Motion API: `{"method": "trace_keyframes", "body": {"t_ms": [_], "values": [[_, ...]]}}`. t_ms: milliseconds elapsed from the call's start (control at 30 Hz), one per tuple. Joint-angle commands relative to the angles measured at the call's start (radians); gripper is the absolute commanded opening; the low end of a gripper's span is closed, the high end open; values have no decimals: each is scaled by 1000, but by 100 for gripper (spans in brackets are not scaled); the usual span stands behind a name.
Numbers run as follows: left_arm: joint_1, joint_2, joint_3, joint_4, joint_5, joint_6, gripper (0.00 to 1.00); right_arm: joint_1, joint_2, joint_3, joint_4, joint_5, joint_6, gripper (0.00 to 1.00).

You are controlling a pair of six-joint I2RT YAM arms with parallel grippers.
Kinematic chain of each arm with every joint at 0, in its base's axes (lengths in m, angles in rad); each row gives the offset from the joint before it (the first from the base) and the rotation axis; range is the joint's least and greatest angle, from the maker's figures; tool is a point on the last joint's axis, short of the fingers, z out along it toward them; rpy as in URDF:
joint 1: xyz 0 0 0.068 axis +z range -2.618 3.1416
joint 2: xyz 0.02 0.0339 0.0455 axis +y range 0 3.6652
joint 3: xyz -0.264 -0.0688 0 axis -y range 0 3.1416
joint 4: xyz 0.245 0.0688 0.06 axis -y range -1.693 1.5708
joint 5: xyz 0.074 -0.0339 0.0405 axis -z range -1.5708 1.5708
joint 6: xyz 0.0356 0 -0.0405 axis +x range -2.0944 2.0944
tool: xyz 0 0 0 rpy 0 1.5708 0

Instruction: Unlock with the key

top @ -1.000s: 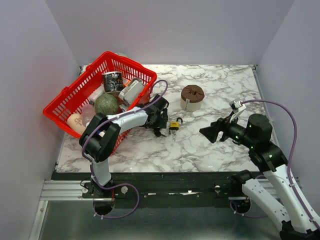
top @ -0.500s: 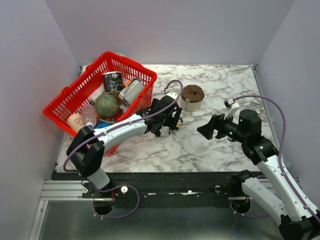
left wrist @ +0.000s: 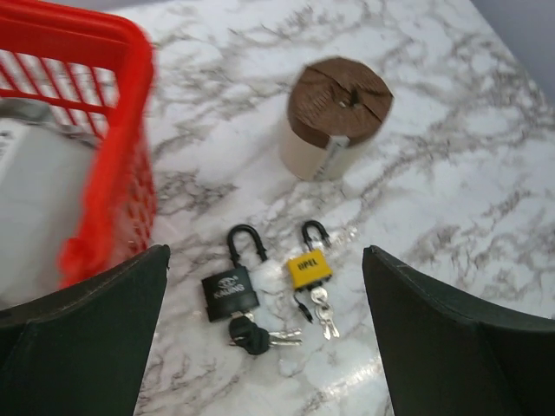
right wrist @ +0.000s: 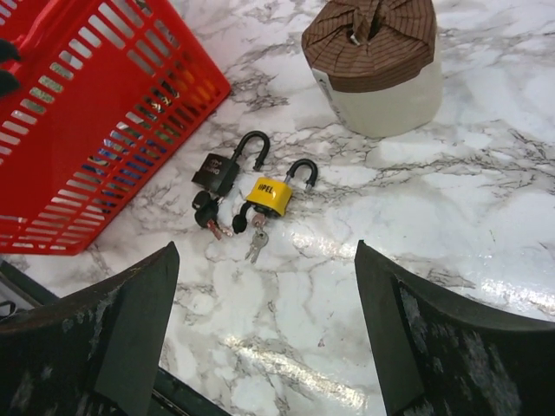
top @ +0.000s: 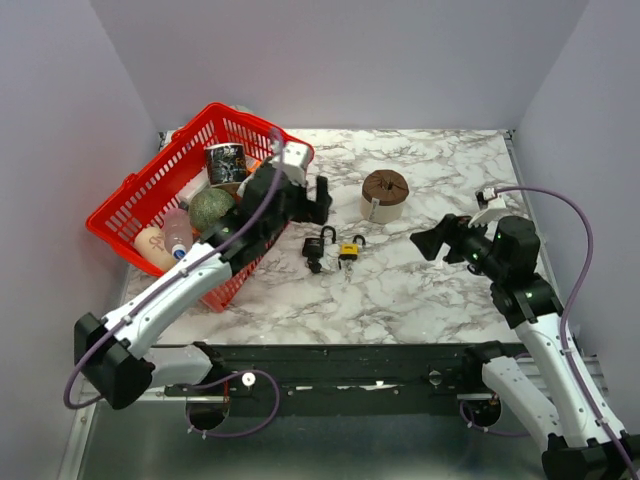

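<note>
A black padlock (left wrist: pixel 230 293) and a yellow padlock (left wrist: pixel 309 268) lie side by side on the marble table, shackles pointing away from the arms. The key (left wrist: pixel 248 335), black-headed with silvery blades on a small ring, lies just below the black padlock. Small silver keys (left wrist: pixel 321 308) sit at the yellow padlock's underside. My left gripper (top: pixel 319 199) is open and empty, above and behind the padlocks, beside the basket. My right gripper (top: pixel 431 243) is open and empty, to the right of the padlocks. The right wrist view shows the black padlock (right wrist: pixel 221 171), the yellow padlock (right wrist: pixel 269 196) and the black key heads (right wrist: pixel 206 206).
A red basket (top: pixel 130 200) with several items stands at the left, and its rim is close to the black padlock (top: pixel 318 245). A brown-topped white cylinder (top: pixel 384 196) stands behind the yellow padlock (top: pixel 349 250).
My left arm has lifted off the padlocks and drawn back toward the basket, uncovering the black padlock. My right gripper has shifted slightly to the right.
</note>
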Motion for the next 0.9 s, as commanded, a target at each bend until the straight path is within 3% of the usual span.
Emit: {"method": "trace_keyframes", "body": {"t_ms": [0, 167, 400, 867], "values": [[121, -127, 4, -19, 45, -32, 99, -13, -15, 10, 49, 50, 11, 90], [256, -247, -32, -54, -10, -8, 99, -13, -41, 48, 57, 78, 0, 90], [261, -402, -143, -7, -107, 31, 99, -15, -67, 59, 63, 111, -51, 90], [259, -405, -161, -53, -147, 58, 99, -13, -84, 55, 71, 128, -78, 90]]}}
